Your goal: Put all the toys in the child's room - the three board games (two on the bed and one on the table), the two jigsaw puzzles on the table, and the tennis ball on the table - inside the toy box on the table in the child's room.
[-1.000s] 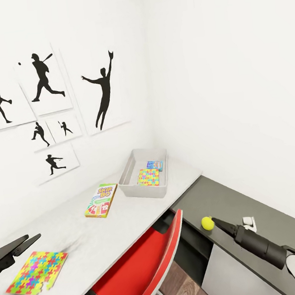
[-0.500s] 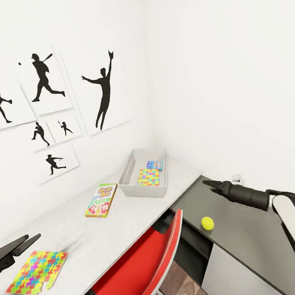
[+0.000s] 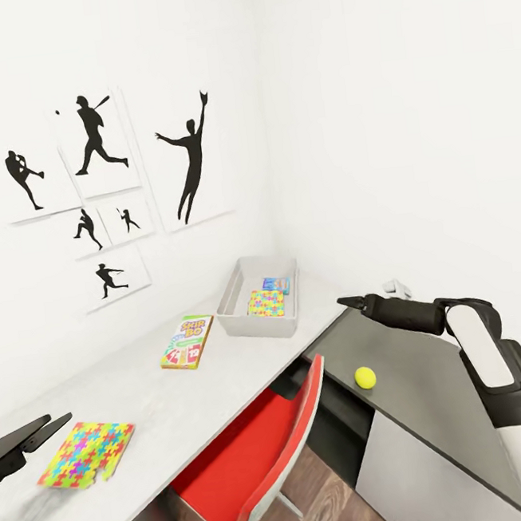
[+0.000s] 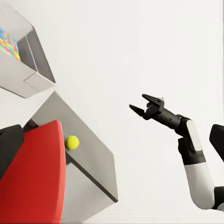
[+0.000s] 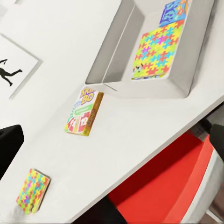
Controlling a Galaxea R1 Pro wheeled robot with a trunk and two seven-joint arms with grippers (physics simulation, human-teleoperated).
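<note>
Tennis ball (image 3: 365,377) on dark cabinet (image 3: 434,387); right end effector (image 3: 347,303) open above.

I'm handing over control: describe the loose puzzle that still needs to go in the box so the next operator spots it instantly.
Start at the long white table under the baseball silhouettes. Follow it away from the grey toy box at the corner end, past the Skip-Bo box, to the near end by the left gripper. The jigsaw puzzle lies flat there, a squarish slab of bright interlocking pieces; its twin is already inside the box.

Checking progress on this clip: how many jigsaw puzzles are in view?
2. One jigsaw puzzle lies inside the toy box; the other lies on the table near its front edge. More could be out of frame.
</note>
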